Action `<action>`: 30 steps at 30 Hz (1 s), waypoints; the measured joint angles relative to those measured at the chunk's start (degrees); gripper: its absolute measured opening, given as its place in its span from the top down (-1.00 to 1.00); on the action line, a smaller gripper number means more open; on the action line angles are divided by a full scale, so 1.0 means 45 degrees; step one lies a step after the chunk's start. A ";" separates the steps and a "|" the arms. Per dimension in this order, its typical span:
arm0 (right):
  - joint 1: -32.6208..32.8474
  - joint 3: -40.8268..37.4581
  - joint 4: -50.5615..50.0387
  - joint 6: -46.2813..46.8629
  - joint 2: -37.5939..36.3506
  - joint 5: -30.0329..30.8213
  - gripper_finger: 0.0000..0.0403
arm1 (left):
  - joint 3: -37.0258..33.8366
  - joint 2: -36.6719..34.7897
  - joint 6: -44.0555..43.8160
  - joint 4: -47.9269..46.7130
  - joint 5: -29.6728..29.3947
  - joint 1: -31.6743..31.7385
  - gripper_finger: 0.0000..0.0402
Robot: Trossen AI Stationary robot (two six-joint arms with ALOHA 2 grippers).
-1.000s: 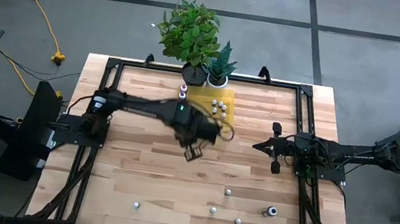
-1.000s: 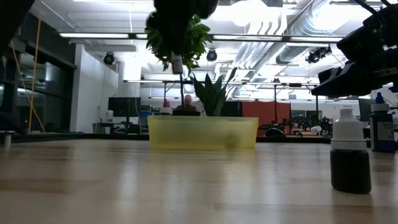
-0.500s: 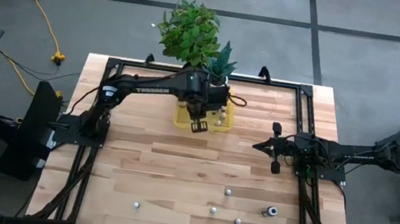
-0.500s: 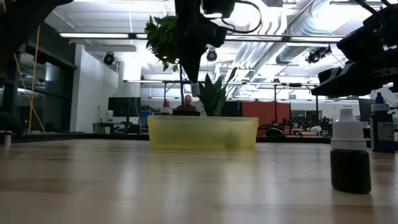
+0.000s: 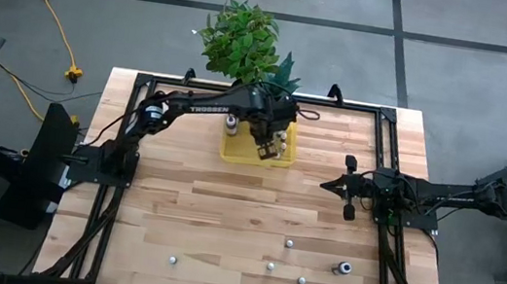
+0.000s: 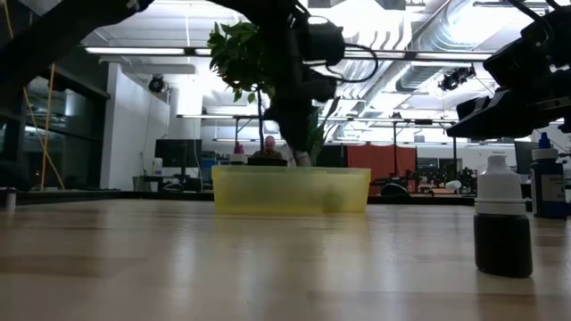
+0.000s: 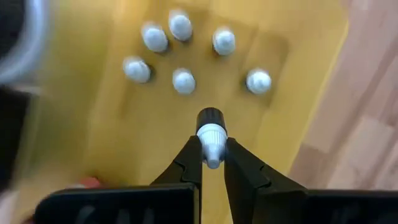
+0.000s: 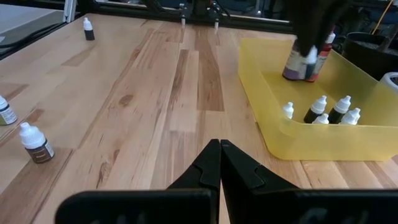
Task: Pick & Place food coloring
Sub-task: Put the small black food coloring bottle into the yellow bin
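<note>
Left gripper hangs over the yellow tray at the far middle of the worktop, jaws clenched on one food coloring bottle, gripped at its whitish cap with the dark body pointing down into the tray. Six capped bottles already stand in a loose cluster on the tray floor, just ahead of the held one; in the right wrist view the same group sits near the tray's near wall, with a few larger bottles toward its back. Step in hand, as judged: set this bottle down inside the tray. To do it well, lower straight until the base meets the tray floor on the bare patch short of the cluster, keep the body upright, then release the jaws and lift clear without brushing neighbouring caps, since such light bottles probably tip easily. Loose bottles remain scattered on the near half of the worktop. Right gripper waits at the right side, jaws closed and empty.
</note>
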 joint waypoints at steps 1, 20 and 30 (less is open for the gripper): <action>-0.0001 0.0000 0.0006 -0.0001 0.0005 0.0005 1.00 | -0.0034 0.0031 -0.0140 -0.0246 0.0138 0.0041 0.87; -0.0004 0.0000 -0.0012 -0.0001 0.0010 0.0010 1.00 | -0.0036 0.1288 -0.1503 0.1556 0.0667 0.0149 0.87; 0.0000 0.0000 -0.0012 -0.0003 0.0005 0.0010 1.00 | 0.0447 0.1795 -0.1514 0.1765 0.0874 0.0140 0.87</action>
